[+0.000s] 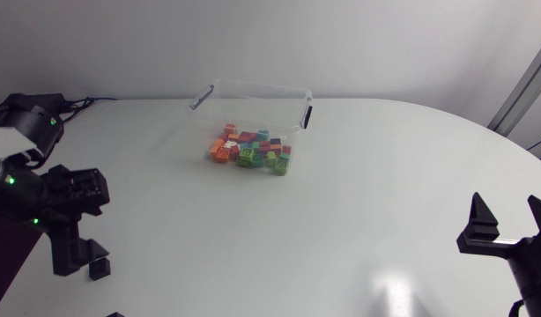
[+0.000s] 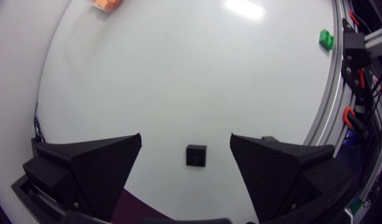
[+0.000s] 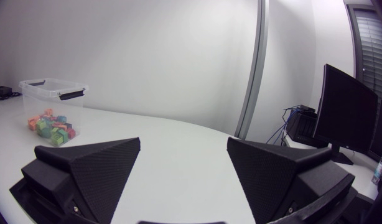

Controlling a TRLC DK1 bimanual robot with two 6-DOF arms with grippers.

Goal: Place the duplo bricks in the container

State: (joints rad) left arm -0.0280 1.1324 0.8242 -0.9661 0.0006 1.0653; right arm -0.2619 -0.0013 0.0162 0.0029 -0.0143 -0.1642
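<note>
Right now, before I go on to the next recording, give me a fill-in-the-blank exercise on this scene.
1. The clear plastic container has two ___ handles.
2. The left gripper and the right gripper both stand ___, holding nothing.
3. The small black square block lies on the white table close to the ___ arm's gripper.

Missing words: black; open; left.

Box (image 1: 253,88): clear, black handles, far middle of the bench (image 1: 367,202).
Bricks (image 1: 249,151): many-coloured heap by the box's near wall; inside.
Right hand (image 1: 508,231): near right edge, fingers apart.
Left arm (image 1: 72,198): left edge.
</note>
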